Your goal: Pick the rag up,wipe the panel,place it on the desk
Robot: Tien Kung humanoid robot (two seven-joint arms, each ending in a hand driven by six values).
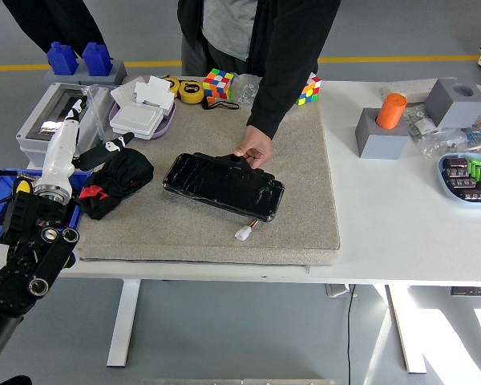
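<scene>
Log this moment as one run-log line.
left hand: open, above rag's left edge | rag: on mat | panel: person's hand steadying | right hand: unseen

A black rag [116,180] with a red patch is seen crumpled on the grey mat's left part. A glossy black panel [223,186] is laid flat and slightly askew at the mat's middle, a small gap to the right of the rag.
</scene>
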